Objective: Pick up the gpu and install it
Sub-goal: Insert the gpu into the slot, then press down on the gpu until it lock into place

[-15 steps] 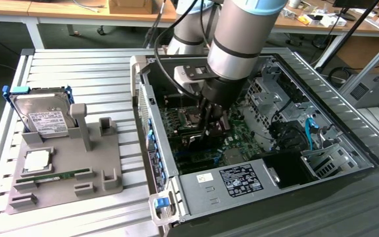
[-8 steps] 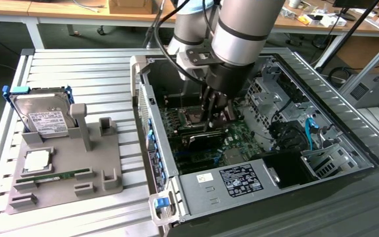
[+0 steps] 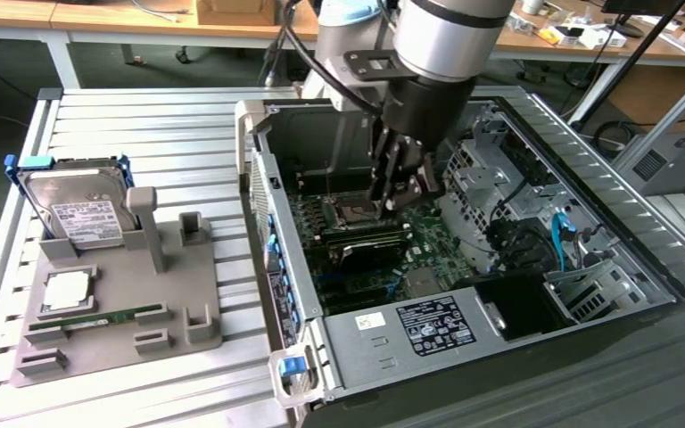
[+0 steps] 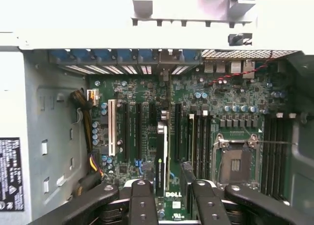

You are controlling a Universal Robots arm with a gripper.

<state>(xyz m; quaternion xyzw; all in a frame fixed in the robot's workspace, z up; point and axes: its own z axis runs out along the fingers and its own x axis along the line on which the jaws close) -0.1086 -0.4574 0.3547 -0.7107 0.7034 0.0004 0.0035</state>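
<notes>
We find the gripper (image 3: 405, 190) near the open top of the computer case (image 3: 274, 267), well above the motherboard (image 3: 373, 259). In the wrist view its fingers (image 4: 142, 205) are partly open and empty, with the gpu (image 4: 161, 158) below them: a thin dark card standing on edge, with its silvery bracket end pointing away from the pincer toward the rear slot openings of the case. Directly beneath the pincer, the card's lower edge stands in line with one of the black expansion slots (image 4: 177, 131), beside the white slot (image 4: 111, 126); whether it is fully seated, we cannot tell. So the pick-up looks done, and the card has been let go in the case. Well off to the pincer's side, the grey parts holder (image 3: 117, 330) keeps the hard drive (image 3: 75, 205).
</notes>
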